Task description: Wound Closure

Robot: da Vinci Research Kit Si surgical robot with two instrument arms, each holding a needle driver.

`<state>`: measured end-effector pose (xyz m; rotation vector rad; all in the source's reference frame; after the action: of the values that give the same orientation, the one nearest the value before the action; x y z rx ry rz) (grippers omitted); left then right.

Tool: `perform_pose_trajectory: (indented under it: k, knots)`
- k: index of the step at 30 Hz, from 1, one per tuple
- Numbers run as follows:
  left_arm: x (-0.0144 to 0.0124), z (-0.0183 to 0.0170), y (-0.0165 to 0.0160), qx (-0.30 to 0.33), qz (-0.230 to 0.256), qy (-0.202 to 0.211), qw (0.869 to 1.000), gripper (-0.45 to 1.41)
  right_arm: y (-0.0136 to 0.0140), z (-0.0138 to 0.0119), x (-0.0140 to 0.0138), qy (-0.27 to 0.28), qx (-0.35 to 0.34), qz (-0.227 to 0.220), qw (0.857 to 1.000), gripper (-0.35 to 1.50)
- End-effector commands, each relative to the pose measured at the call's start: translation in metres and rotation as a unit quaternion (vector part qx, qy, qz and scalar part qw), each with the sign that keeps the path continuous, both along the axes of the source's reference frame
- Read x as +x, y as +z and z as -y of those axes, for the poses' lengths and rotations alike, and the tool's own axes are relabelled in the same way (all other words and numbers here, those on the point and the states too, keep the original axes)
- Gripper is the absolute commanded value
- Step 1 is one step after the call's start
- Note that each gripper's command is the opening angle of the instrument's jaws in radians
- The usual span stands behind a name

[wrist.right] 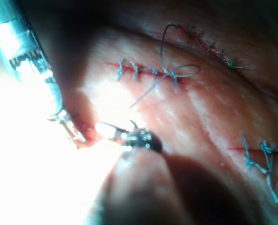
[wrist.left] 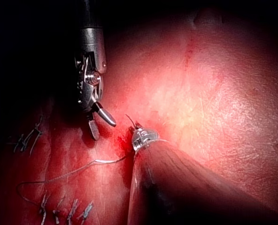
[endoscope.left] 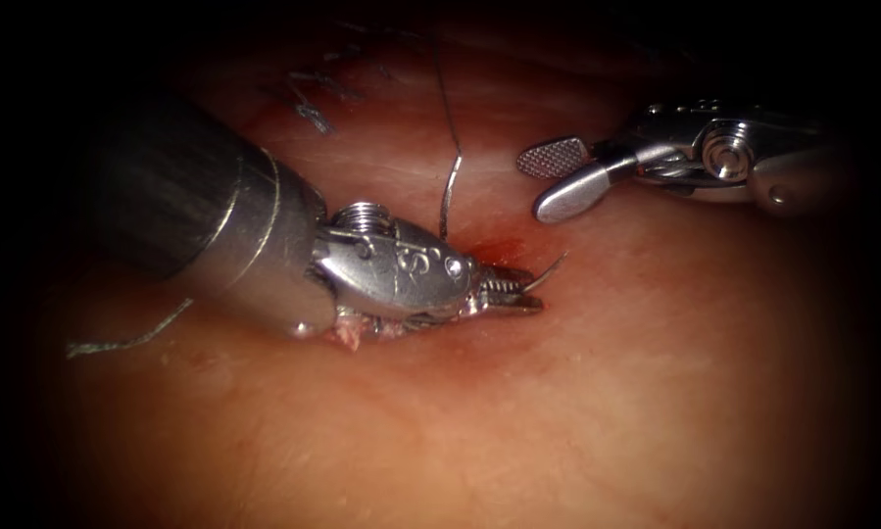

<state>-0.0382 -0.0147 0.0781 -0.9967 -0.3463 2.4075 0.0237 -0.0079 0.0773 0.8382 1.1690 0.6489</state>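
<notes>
My left tool [endoscope.left: 513, 292] reaches in from the left, its jaws shut on the curved needle [endoscope.left: 550, 269] just behind the tip. The tip points up and to the right, free of the tissue [endoscope.left: 607, 392]. The rest of the curve is hidden under the jaws at the red, wet cut [endoscope.left: 494, 250]. In the left wrist view the same jaws [wrist.left: 137, 132] hold the needle [wrist.left: 128, 118]. Up and to the right, my right tool [endoscope.left: 535, 186] hangs open and holds nothing; the left wrist view also shows it [wrist.left: 104, 130]. Dark thread [endoscope.left: 450, 176] runs down from the far side to behind the left tool.
A loose thread end [endoscope.left: 126, 343] lies on the tissue at the left. Finished stitches [endoscope.left: 313, 108] sit at the far left, and the right wrist view has more rows [wrist.right: 143, 71] with a loose thread loop [wrist.right: 169, 51]. Red fluid wets the cut.
</notes>
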Motion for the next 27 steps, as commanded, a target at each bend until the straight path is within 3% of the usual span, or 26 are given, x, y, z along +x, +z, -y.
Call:
perform_pose_trajectory:
  k: [1,4,10,18,27]
  knots:
    - [-0.0004,0.0005,0.0002,0.002,-0.001,0.002,1.0,-0.45,0.0004,0.0002,0.0005,0.001,0.0,0.0,1.0,1.31]
    - [-0.0004,0.0012,-0.0011,0.059,0.0,-0.04,0.997,-0.45,0.0003,0.0003,0.0004,0.0,0.0,-0.001,1.0,1.31]
    - [-0.0012,0.002,-0.0035,0.106,0.01,-0.047,0.993,-0.45,0.0002,0.0003,0.0004,0.001,0.0,-0.001,1.0,1.31]
    - [-0.0012,0.0018,-0.0085,0.161,0.072,-0.073,0.982,-0.45,0.0,0.0008,0.0002,0.001,-0.001,0.0,1.0,1.31]
    - [-0.0007,0.0026,-0.0106,0.196,0.11,-0.06,0.972,-0.45,-0.0005,0.0015,-0.0004,-0.007,0.001,-0.005,1.0,1.31]
